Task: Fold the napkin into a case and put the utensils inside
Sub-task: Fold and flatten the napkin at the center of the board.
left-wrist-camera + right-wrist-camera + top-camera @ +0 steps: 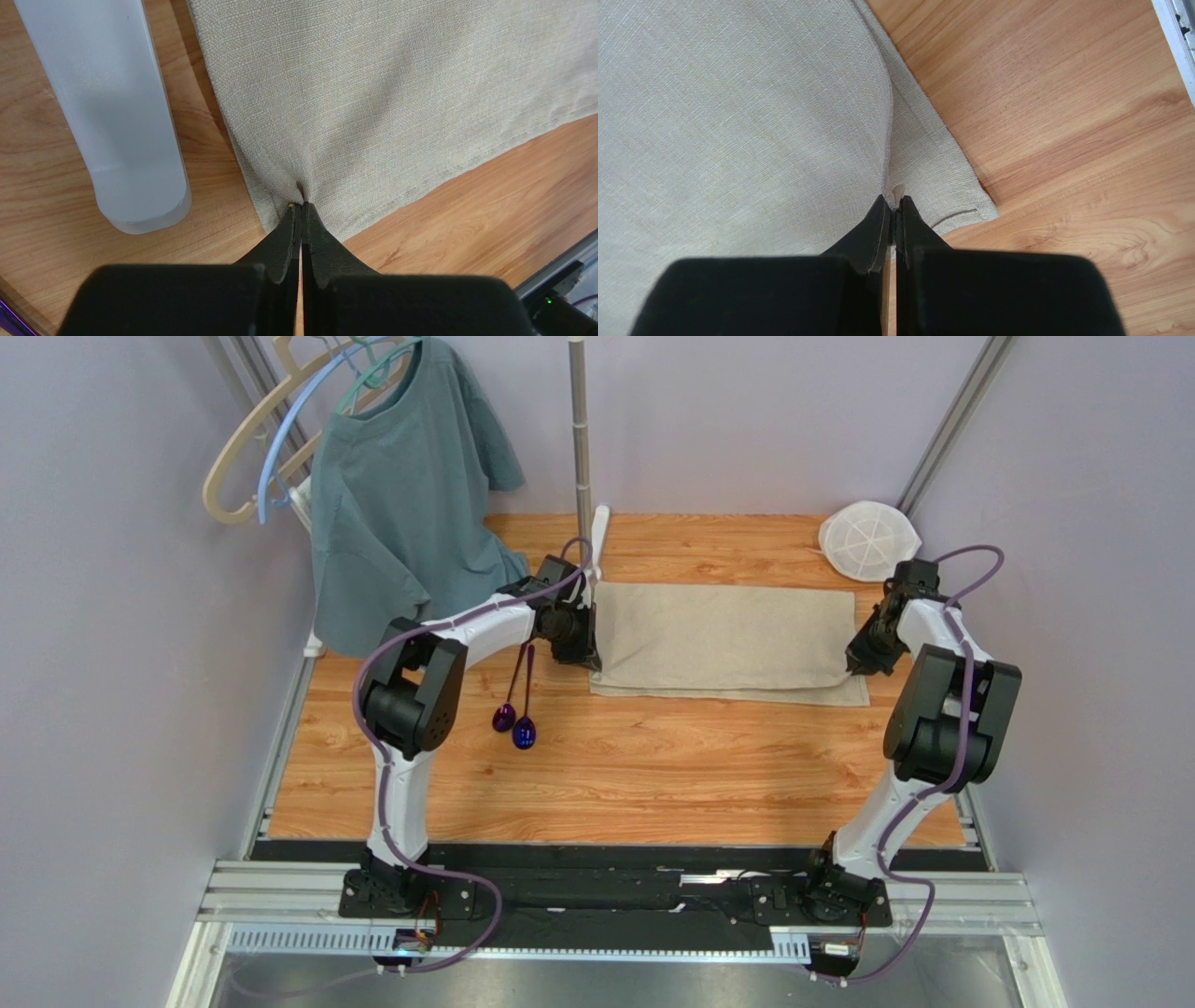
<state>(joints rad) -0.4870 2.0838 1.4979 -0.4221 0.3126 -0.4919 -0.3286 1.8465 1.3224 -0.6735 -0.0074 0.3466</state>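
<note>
The beige napkin lies on the wooden table, folded over into a wide oblong with a lower layer showing along its near edge. No narrow case is in view. My left gripper is shut on the napkin's left edge, and the cloth puckers at the gripper. My right gripper is shut on the right edge, near the corner of the napkin. A small tuck of cloth sits between the tips of that gripper. The utensils, two purple-bowled spoons, lie side by side left of the napkin, by the left arm.
A grey-green T-shirt hangs on hangers at the back left. A metal pole rises by the napkin's far left corner, on a white foot. A white mesh disc leans at the back right.
</note>
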